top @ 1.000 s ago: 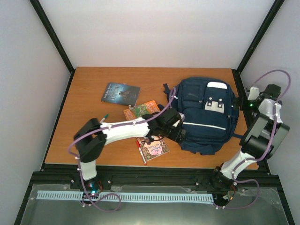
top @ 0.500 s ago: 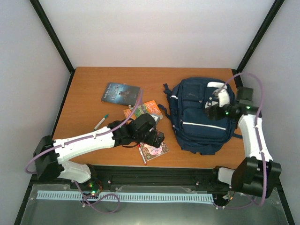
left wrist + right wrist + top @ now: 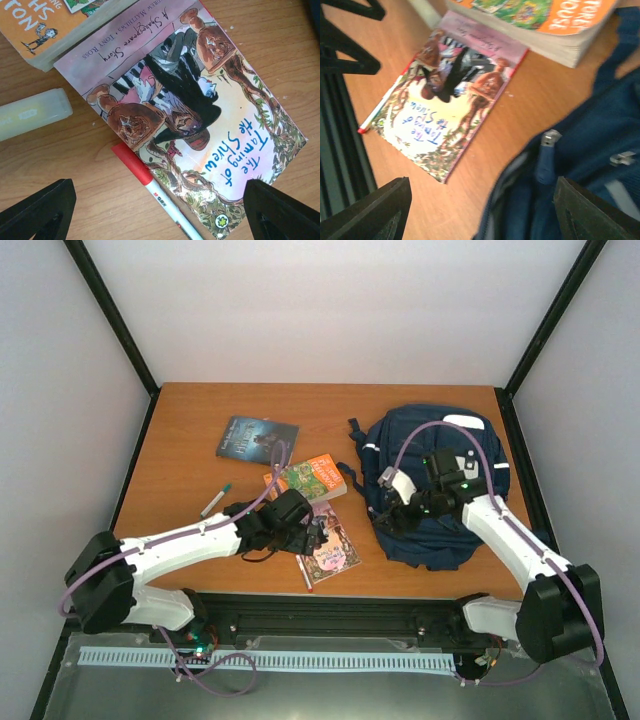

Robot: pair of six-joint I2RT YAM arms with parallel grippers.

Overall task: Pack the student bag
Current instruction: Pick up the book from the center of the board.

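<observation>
Hovering left claw (image 3: 160,220): fingers spread wide, empty, above a red-capped pen (image 3: 150,186) and the Shrew paperback (image 3: 200,125).
Right claw (image 3: 482,215): spread, gripping nothing, over the near-left edge of the student bag (image 3: 600,150).
Where the student bag lies: flat on the right half of the bench (image 3: 180,440), near the paperback.
Further out: orange book (image 3: 318,477) lies against the paperback's far edge; dark book (image 3: 257,438) farther left.

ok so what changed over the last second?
The left gripper pulled back from the bag's near-left corner and now hangs open over the pink book and red pen. The right gripper came from the right edge, crossed the bag and dropped to that same corner, open. Nothing taken or let go. The bag and the rest stayed roughly put.
</observation>
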